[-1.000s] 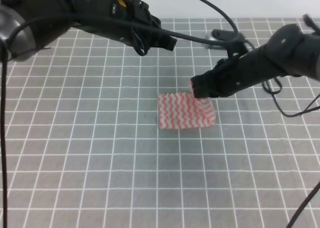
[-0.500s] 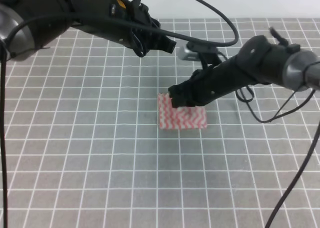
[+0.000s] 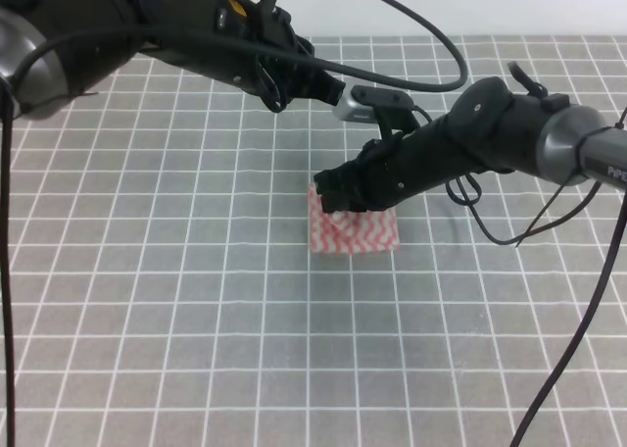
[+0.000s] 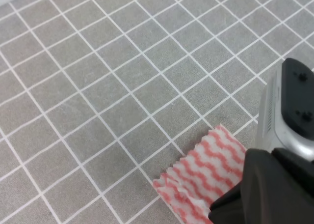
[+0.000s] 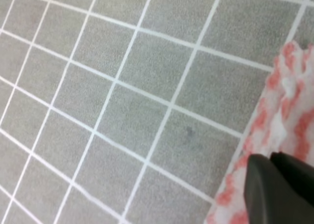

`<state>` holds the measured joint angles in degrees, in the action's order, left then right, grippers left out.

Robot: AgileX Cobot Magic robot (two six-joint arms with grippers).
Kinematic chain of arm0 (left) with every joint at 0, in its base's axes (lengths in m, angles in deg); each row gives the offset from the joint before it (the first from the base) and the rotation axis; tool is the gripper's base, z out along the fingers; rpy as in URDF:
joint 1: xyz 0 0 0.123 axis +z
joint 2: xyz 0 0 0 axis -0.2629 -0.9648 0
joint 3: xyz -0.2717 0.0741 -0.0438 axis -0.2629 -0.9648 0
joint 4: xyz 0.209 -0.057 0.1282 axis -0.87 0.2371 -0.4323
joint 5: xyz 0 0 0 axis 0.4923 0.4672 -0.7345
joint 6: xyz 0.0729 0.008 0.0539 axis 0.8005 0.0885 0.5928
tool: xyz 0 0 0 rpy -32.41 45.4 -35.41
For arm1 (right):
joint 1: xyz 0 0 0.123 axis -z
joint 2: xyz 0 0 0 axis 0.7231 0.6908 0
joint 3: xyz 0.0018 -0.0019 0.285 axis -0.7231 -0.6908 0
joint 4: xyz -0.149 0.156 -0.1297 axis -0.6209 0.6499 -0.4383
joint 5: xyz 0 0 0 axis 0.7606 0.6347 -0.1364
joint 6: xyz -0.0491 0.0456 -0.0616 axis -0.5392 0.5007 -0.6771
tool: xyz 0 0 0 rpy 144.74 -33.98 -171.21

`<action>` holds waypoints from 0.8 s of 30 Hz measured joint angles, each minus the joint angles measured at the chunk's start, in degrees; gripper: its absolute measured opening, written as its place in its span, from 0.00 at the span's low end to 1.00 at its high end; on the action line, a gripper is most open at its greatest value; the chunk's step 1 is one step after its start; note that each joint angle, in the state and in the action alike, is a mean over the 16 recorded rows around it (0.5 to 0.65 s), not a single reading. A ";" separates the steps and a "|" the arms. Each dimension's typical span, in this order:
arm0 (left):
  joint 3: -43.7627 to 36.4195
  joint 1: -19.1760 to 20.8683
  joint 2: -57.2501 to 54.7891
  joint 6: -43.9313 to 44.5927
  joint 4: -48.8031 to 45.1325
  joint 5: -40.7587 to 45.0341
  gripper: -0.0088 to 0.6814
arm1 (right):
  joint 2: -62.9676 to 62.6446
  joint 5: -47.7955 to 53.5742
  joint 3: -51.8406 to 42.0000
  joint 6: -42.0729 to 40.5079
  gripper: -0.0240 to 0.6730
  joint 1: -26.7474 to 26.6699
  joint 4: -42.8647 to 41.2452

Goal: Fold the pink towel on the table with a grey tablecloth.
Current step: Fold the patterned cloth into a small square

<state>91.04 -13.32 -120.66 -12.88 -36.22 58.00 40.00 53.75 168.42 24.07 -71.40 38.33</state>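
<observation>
Over the back centre of the table with a grey tablecloth (image 3: 147, 300), the left gripper (image 3: 333, 86) is held raised, just behind the work; whether its jaws are spread or pressed together cannot be told from any view. Just right of centre lies the pink towel (image 3: 355, 233), seen as a narrow doubled strip directly under the right gripper (image 3: 328, 197), which is reached across to the strip's left end. The jaws appear to be pinching a towel edge there, though the contact itself is hidden by the black fingers.

Handling, as judged: the cloth is thin, light and limp, with frayed edges, so it should drape and drag rather than hold shape. A corner or edge is the best place for a hold; the middle would bunch.

In the left wrist view the strip's frayed end and layered edge are shown beside the right arm's housing, which the high view hides. In the right wrist view only a dark fingertip (image 5: 277, 189) against zigzag cloth is shown, at the frame's lower right.
</observation>
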 joint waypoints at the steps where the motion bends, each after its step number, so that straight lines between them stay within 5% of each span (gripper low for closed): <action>1: 0.00 0.00 0.00 0.00 0.00 0.00 0.01 | 0.02 -0.27 0.00 0.00 0.01 -0.03 0.04; 24: 0.00 0.00 0.00 0.00 0.00 0.00 0.01 | 0.08 -1.29 -0.01 -0.37 0.04 -0.10 1.20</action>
<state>91.04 -13.32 -120.66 -12.88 -36.22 58.00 40.08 52.45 168.41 23.70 -71.50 39.53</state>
